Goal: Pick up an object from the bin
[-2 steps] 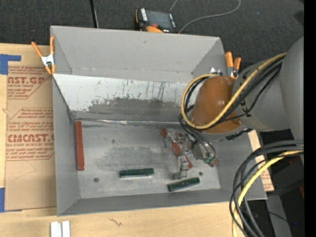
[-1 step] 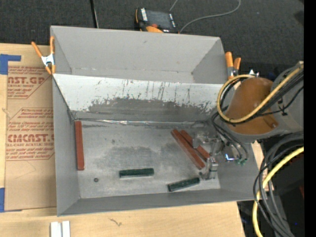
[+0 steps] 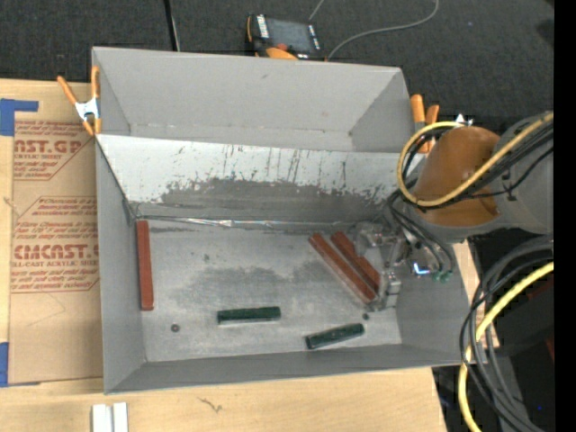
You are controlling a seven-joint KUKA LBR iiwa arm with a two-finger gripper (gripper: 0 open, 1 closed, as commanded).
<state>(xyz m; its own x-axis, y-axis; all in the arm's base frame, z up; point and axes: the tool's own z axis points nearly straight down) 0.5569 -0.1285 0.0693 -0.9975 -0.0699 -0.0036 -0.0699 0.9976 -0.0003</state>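
Red-brown bars (image 3: 342, 261): near ends hidden under the gripper (image 3: 389, 286); whether there are two or three cannot be told.
Gripper: contact with those bars cannot be told.
Arm (image 3: 517, 183): cut off at the right edge.
Bin (image 3: 243, 88): right rim partly hidden behind the arm.
Dark speck (image 3: 175, 328): near-left floor, too small to identify.

The grey metal bin (image 3: 243, 97) is showing pale, plain walls, while its floor is wearing dark scuffs and thin scratch streaks, heaviest along the back edge. A reddish-brown bar (image 3: 144, 265) is showing a rust tone by the left wall, a pair of reddish-brown bars (image 3: 342, 261) is matching it at the right, and a dark green bar (image 3: 248, 314) and a second dark green bar (image 3: 335, 335) are looking almost black near the front. The silvery-grey gripper (image 3: 389, 288) is gleaming beneath an orange wrist cover (image 3: 459, 178), with yellow and black cables (image 3: 423, 142) looping around it.
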